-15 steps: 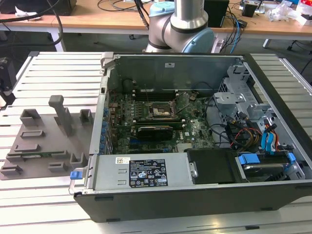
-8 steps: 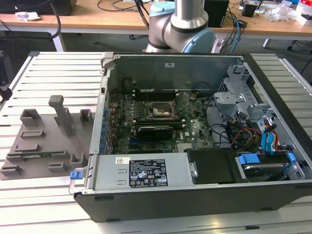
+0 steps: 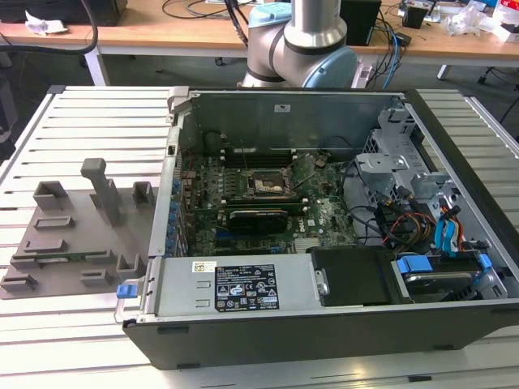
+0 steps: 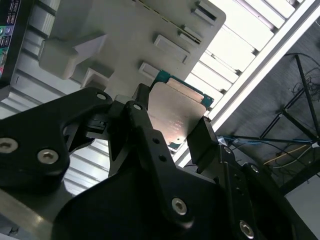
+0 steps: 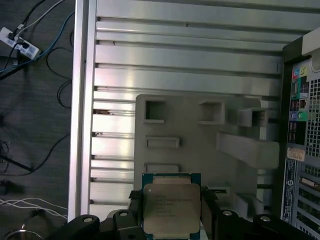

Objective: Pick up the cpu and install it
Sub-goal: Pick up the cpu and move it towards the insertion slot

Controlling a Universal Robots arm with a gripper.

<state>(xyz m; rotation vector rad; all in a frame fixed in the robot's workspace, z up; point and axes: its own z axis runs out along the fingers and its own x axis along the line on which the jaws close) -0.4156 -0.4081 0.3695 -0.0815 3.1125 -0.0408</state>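
Between the fingers: the cpu (image 5: 171, 207), silvery top towards the camera in both wrist views, a thin green edge round it.
Pincer: the gripper (image 5: 171, 202) is drawn in narrow on the cpu, with a black finger (image 5: 136, 200) against each of two opposite sides.
Beyond the chip: the grey tray (image 5: 200, 130) with its upright holders. The cpu seems to hang above the tray, not in it.
Under the tray: the slatted metal table (image 5: 175, 75).
Exterior view's right of the tray: the open computer case (image 3: 324, 324).
Inside the case: the black-framed socket (image 3: 268, 182), upper middle of the exterior view. Its state is too small to tell.
Step in hand: the pick-up looks done, the install not yet.
What the install calls for: the chip kept flat, square to the socket frame, and set in without sliding or tilting.
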